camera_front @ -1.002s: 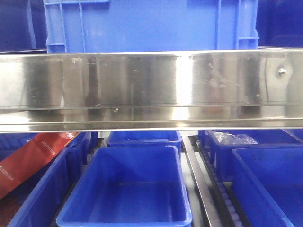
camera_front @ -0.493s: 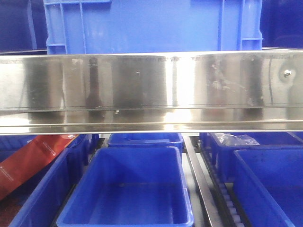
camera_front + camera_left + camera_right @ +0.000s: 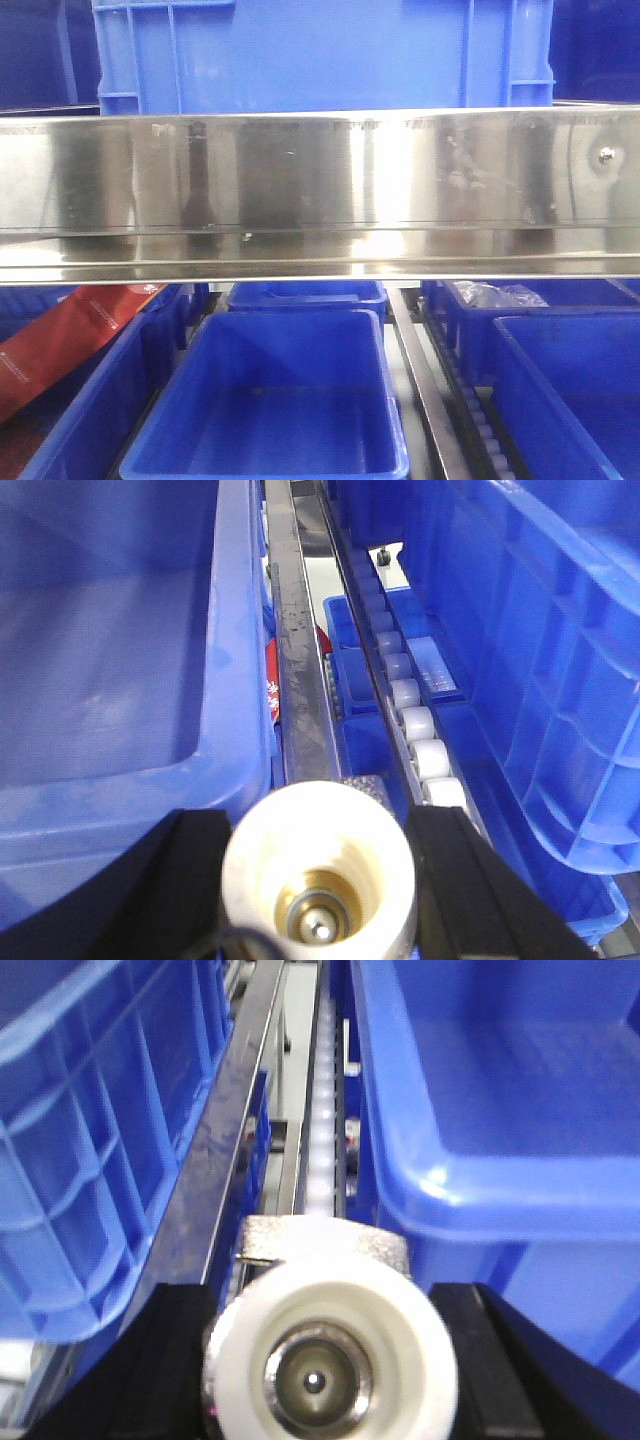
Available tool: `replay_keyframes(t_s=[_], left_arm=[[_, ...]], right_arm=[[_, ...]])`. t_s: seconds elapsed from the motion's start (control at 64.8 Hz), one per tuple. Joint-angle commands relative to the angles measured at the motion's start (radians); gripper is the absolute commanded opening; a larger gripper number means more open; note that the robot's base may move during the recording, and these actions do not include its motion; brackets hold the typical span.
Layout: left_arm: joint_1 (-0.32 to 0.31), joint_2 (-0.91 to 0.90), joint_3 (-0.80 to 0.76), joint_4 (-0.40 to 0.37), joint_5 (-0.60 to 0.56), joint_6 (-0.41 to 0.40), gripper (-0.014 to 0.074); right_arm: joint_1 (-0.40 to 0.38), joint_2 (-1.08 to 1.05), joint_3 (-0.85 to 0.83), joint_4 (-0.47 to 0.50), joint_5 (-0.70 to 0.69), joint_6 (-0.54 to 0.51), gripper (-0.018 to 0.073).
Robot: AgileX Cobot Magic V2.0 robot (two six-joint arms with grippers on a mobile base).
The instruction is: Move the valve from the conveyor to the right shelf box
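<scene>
A valve [image 3: 318,830] with a cream cylinder end and a brass core fills the bottom of the left wrist view, and my left gripper [image 3: 320,875] is shut on it between black fingers [image 3: 195,880]. My right gripper [image 3: 330,1365] is shut on a second valve [image 3: 330,1295] that has a white round cap, a chrome centre and a silver body. Across the front view runs the shelf [image 3: 320,180], a shiny steel rail. The right shelf box [image 3: 570,335] is blue and sits under the rail. The conveyor is in view. Neither gripper shows in the front view.
An empty blue bin [image 3: 285,325] sits centre under the rail, with a big blue crate [image 3: 320,50] above it. A bag [image 3: 495,293] lies in a rear right bin. Roller tracks [image 3: 400,695] [image 3: 322,1130] run between blue bins [image 3: 100,680] [image 3: 500,1090] close on both sides of each gripper.
A second ago the rail and bins slid slightly to the right in the front view. Nothing has visibly moved in the last half second.
</scene>
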Motion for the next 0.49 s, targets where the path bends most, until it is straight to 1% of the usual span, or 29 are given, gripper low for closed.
replay_keyframes(t_s=[0.0, 0.17, 0.308, 0.386, 0.478], left_arm=[[-0.004, -0.009, -0.008, -0.004, -0.058, -0.007, -0.0111], [-0.004, -0.009, -0.008, -0.007, -0.062, -0.007, -0.0111], [-0.004, -0.007, -0.01, -0.007, -0.103, -0.007, -0.0111], [-0.004, -0.005, -0.045, -0.012, -0.103, -0.007, -0.0111], [-0.025, 0.017, -0.13, -0.015, -0.076, -0.007, -0.0111]], right_arm=[[0.0, -0.012, -0.018, -0.002, -0.12, -0.003, -0.0162], [0.0, -0.012, -0.018, -0.002, -0.174, -0.003, -0.0162], [0.0, -0.012, -0.023, -0.002, -0.19, -0.003, -0.0162], [0.0, -0.005, -0.05, 0.004, -0.174, -0.003, -0.0162], [0.007, 0.013, -0.119, 0.024, -0.157, -0.003, -0.0162]])
